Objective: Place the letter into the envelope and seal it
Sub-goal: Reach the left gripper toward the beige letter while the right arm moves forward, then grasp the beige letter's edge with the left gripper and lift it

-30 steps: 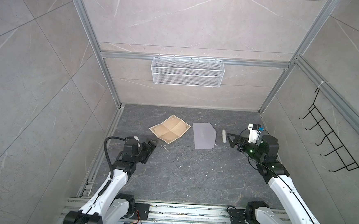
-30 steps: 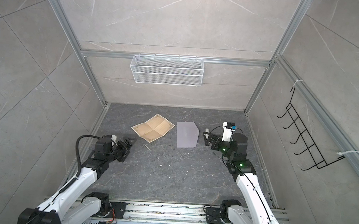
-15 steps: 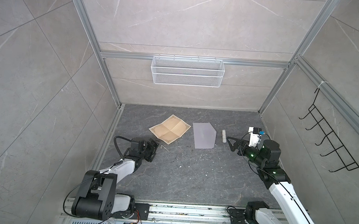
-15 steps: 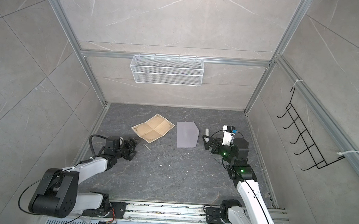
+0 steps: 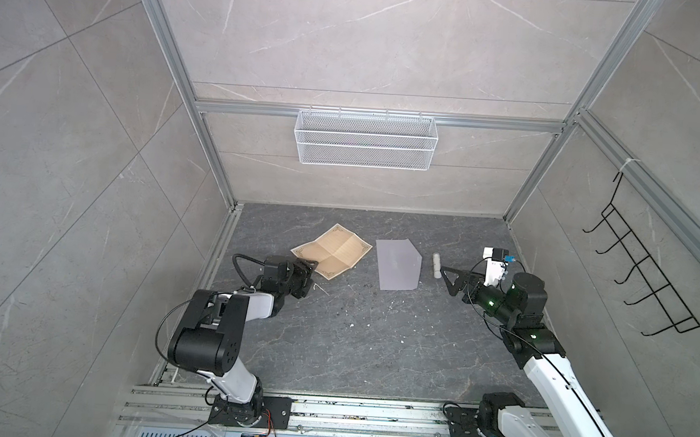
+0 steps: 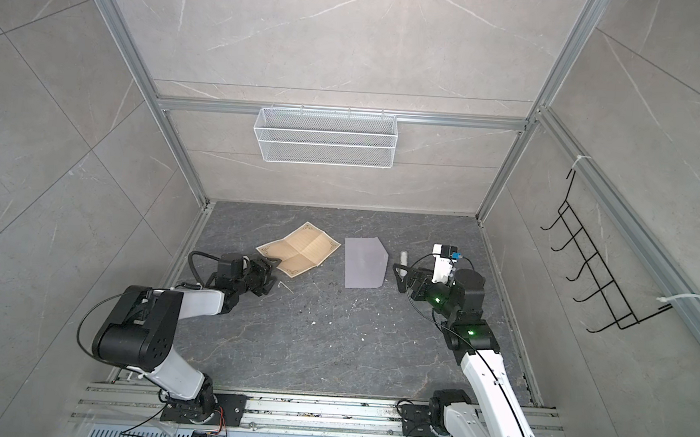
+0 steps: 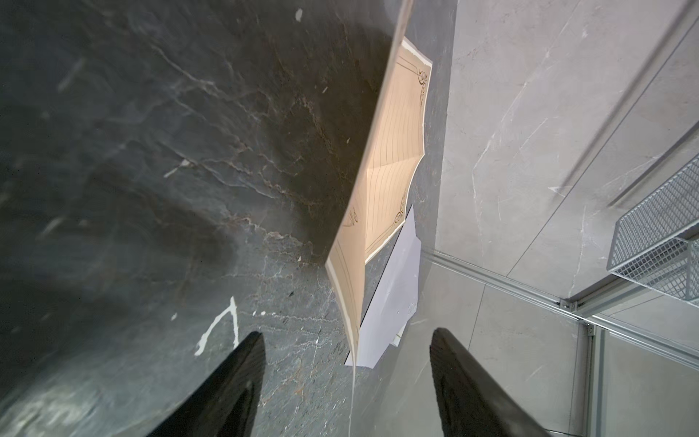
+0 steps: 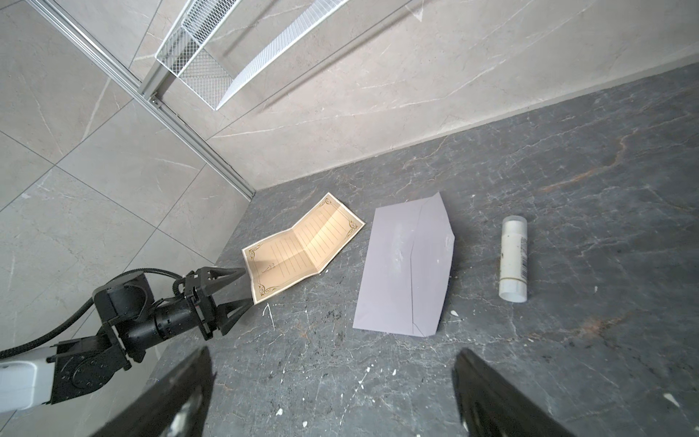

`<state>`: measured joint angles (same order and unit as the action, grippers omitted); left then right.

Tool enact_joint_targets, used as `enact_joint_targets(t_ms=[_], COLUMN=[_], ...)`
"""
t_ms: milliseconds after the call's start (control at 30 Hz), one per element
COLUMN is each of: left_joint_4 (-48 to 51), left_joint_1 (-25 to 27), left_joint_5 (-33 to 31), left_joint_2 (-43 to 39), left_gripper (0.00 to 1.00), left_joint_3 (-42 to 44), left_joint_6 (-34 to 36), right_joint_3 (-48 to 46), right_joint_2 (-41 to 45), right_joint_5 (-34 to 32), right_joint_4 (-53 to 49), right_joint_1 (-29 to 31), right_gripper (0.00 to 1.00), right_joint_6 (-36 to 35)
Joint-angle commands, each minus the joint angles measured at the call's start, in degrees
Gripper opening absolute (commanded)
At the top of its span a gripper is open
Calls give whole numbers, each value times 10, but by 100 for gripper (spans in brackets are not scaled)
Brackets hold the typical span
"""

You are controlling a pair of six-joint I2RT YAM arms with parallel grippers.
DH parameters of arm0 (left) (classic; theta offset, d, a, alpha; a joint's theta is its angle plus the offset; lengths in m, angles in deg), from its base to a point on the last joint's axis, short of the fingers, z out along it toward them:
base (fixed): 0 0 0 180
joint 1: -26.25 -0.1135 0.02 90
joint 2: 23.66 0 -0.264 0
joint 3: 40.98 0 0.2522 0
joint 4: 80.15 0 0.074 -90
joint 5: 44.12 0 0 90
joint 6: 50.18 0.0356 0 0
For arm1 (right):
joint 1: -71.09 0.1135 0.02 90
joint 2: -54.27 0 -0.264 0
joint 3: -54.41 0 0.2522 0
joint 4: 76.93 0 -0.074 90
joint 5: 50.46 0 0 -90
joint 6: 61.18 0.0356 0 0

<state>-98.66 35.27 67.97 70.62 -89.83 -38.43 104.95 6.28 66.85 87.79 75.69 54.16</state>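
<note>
At the left of both top views, the left gripper (image 5: 311,272) (image 6: 271,271) is held low over the dark grey marble-patterned tabletop (image 5: 354,332), at the lower left corner of the letter. In the left wrist view its two black fingers (image 7: 242,378) are seen well apart, with the raised near edge of the paper between them. No grip on the sheet can be made out. In the right wrist view the same gripper (image 8: 247,285) is seen straddling that corner.

The tan, parchment-like letter with a dark ornamental border (image 5: 331,254) (image 6: 298,251) (image 7: 393,151) (image 8: 299,253) is found left of centre on the tabletop. It is turned at an angle and bent upward along its fold creases.

Just to its right, and apart from it, the pale lavender-grey rectangular paper envelope (image 5: 397,264) (image 6: 364,264) (image 7: 393,299) (image 8: 404,276) is laid flat. A fold line runs along the side facing the glue stick.

Further right, a white cylindrical glue stick (image 5: 436,265) (image 6: 403,259) (image 8: 513,261) is laid near the envelope without touching it.

At the right, the right gripper (image 5: 452,279) (image 6: 399,277) (image 8: 333,359) is held above the tabletop beside the glue stick. Its jaws are spread wide and nothing is held between them.
</note>
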Motion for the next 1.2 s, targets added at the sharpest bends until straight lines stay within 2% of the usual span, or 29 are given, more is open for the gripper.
enact_joint_targets(t_ms=[0, 200, 400, 600, 767, 967, 1167], left_joint_4=[-55, -66, -71, -80, -73, 8, 46], left_joint_1=[6, 15, 26, 30, 33, 41, 55], left_joint_5=[18, 10, 4, 3, 14, 1, 42], left_joint_2=[27, 73, 107, 110, 78, -7, -88], left_gripper=[68, 56, 36, 0, 0, 0, 0], left_joint_3=[-30, -67, -91, -94, -94, -94, -109], left_joint_6=[-27, -32, -34, -20, 22, 120, 215], right_joint_3=[-9, -12, -9, -8, -8, -2, 4], right_joint_2=[12, 19, 25, 38, 48, 64, 67], right_joint_5=[8, 6, 4, 1, -15, -35, -29], right_joint_4=[3, -8, -23, -38, -41, -52, -37], right_joint_1=[3, 3, 3, 3, 3, 3, 2], right_gripper=[99, 99, 99, 99, 99, 99, 99], right_joint_6=[-3, -12, -21, -27, -29, -35, -13])
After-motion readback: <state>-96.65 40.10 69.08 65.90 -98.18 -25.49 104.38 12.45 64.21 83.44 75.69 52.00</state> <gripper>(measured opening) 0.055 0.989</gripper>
